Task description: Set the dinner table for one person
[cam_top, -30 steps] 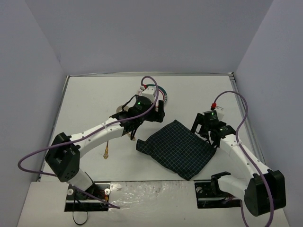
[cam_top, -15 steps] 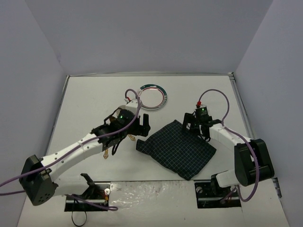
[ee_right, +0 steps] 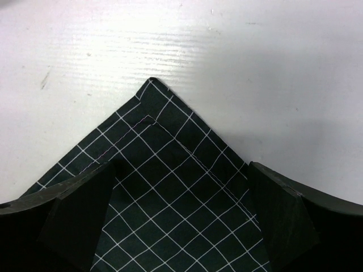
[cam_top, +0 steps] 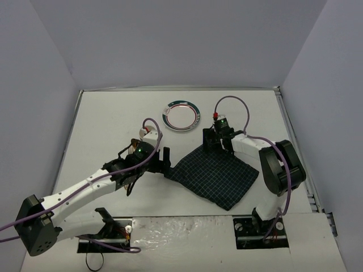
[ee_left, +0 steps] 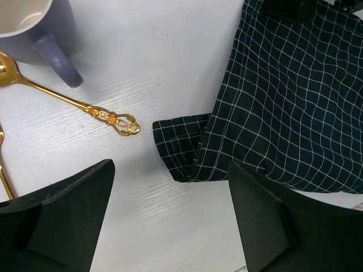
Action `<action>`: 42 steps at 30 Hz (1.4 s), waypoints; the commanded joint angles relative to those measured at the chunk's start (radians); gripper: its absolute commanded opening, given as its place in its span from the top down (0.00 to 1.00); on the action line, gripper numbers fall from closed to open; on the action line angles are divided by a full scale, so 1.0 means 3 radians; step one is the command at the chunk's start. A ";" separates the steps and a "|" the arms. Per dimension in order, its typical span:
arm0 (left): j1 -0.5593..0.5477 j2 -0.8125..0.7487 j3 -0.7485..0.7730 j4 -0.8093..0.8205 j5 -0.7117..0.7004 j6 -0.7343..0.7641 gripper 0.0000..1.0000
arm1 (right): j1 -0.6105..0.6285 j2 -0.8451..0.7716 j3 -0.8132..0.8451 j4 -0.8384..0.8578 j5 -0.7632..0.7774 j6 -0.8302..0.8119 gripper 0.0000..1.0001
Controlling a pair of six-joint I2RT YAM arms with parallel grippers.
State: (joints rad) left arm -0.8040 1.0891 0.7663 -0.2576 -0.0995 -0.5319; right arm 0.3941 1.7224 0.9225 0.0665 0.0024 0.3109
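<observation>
Two corners of the checked cloth (cam_top: pixel 218 175) are framed by the left gripper (ee_left: pixel 170 170) and right gripper (ee_right: pixel 180 170) (jaws apart, nothing gripped) on the dinner table (cam_top: pixel 113 113).

Plenty slipping out of frame here!
Left wrist view: the pale lilac ceramic mug (ee_left: pixel 34 28) is chopped off by the top edge, the ornate gold spoon (ee_left: pixel 85 107) loses its bowl at the left, a second gold piece (ee_left: pixel 4 178) is a mere sliver, and the dark green checked cloth (ee_left: pixel 295 102) runs off right. Overhead, the white left arm (cam_top: pixel 85 187) mostly buries mug and cutlery.
</observation>
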 commanded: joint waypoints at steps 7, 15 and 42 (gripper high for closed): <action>0.0026 -0.0082 -0.0002 0.0101 -0.0123 -0.0001 0.22 | 0.0034 0.0272 0.0197 -0.0176 0.0360 0.0055 0.10; 0.0031 0.0030 0.0002 0.0163 -0.0103 0.0019 0.22 | -0.0107 0.0608 0.0401 -0.0349 0.0554 0.0165 0.48; 0.0231 0.0652 0.0376 0.1588 0.0524 0.0901 0.22 | -0.0127 -0.1613 0.0656 -0.0916 0.0573 -0.0308 1.00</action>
State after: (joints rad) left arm -0.7454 1.3597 0.8191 0.0758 -0.0009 -0.3395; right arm 0.3489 1.3173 1.0828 -0.1732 0.2005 0.2612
